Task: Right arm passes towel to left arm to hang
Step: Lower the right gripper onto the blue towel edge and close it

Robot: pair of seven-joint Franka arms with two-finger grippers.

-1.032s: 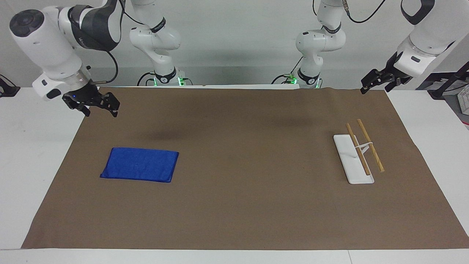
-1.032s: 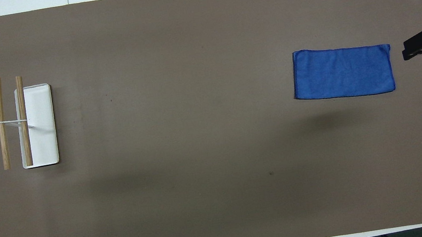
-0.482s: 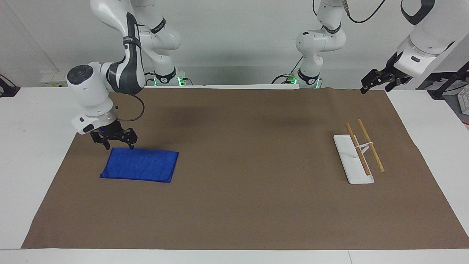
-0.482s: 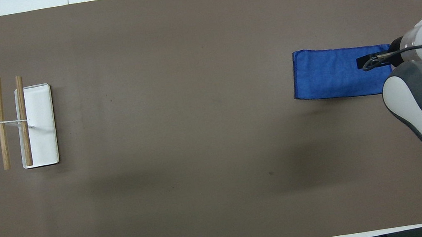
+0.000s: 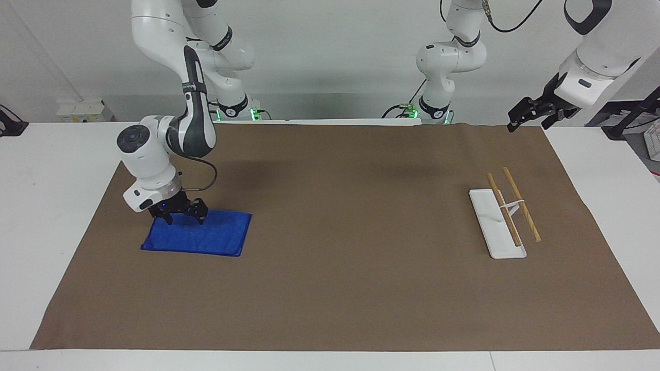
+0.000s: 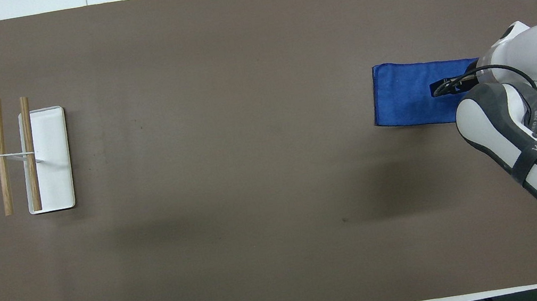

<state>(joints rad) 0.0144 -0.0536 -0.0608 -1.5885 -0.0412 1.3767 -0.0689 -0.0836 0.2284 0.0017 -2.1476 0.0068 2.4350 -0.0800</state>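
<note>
We start at the right arm's end of the tabletop (image 5: 41,206). The towel (image 5: 206,239) lies there flat and folded on the brown mat (image 5: 330,288). The right end effector (image 5: 183,220) is low over the towel's middle. Its fingers are spread and released, with nothing gripped yet. We judge that it is set at the middle so that closing will pinch the folded layers and lift them together.

Toward the left arm's end stands the white rack (image 5: 495,226) with two wooden rods (image 5: 508,208), well apart from the towel, which explains the handover. At that end of the mat, the left end effector (image 5: 523,123) waits raised, released and empty.
</note>
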